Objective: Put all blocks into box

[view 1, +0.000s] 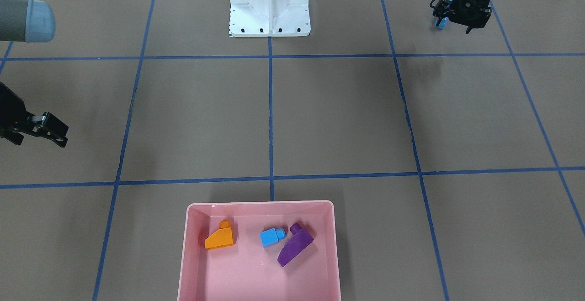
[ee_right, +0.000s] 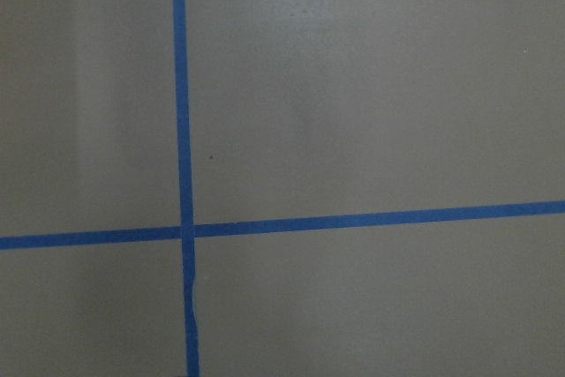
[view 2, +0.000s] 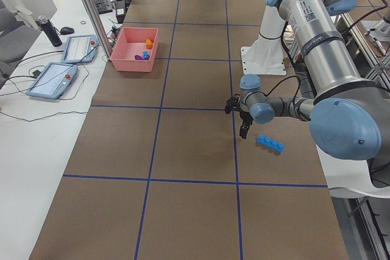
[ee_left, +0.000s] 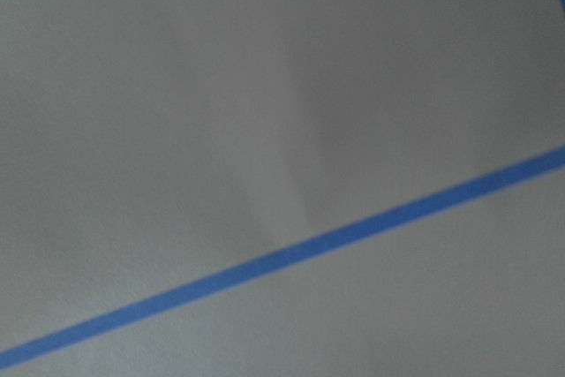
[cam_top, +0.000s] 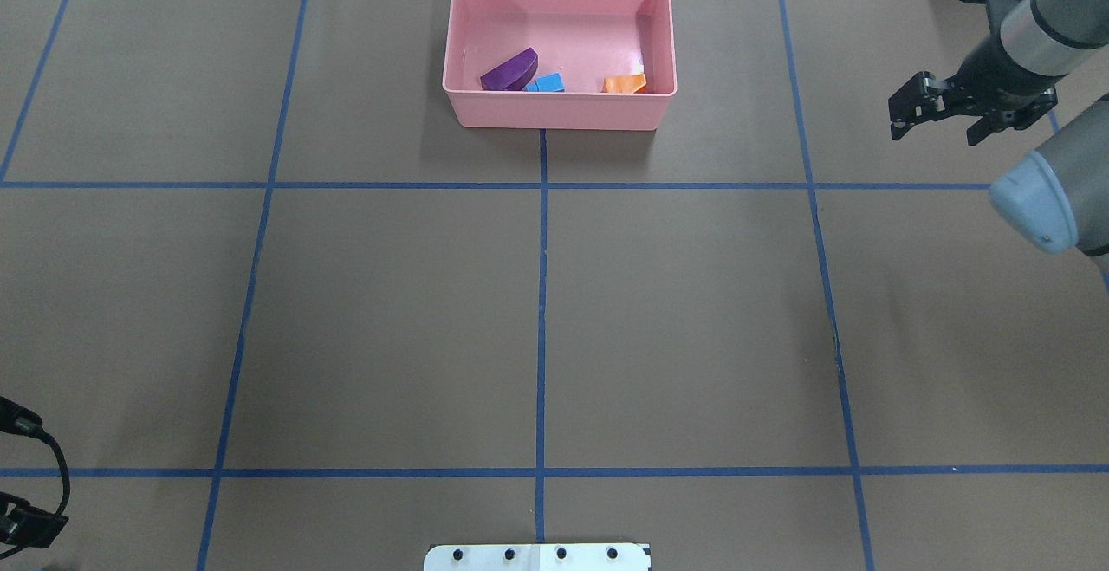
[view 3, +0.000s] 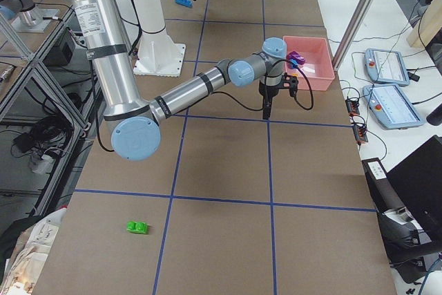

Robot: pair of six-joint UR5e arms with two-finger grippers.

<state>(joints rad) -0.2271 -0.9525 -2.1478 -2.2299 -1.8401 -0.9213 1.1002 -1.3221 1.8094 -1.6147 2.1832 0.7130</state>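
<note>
1. Jaws on both grippers stand spread, with nothing between them. The left gripper (view 1: 452, 23) hangs low over the left part of the table (cam_top: 390, 320), on the robot's side. The right gripper (cam_top: 936, 127) hangs off to the right of the box, apart from it.
2. The pink box (cam_top: 554, 112) sits at the far edge of the table, across the middle tape line.
3. Three blocks lie inside the box, along the wall nearer the robot. The orange wedge (view 1: 220, 238) is toward the right. The small blue cube (view 1: 270, 237) is in the middle, lying on its side with its stud pointing left. The purple sloped piece (view 1: 295, 246) is just left of the cube, but whether the two touch I cannot tell.
4. The long blue bar (view 2: 270, 144) lies flat on the table at the left, on the robot's side. It is just beside the left gripper and well apart from the box.
5. The green brick (view 3: 137, 226) lies studs up on the table toward the far right end, well apart from the box and both grippers.
6. Blue tape lines (cam_top: 541, 294) divide the brown table into squares, and the white robot base (view 1: 269, 6) stands at the middle of the near edge.
7. Both wrist views show only table surface and tape, and the left one is blurred.
</note>
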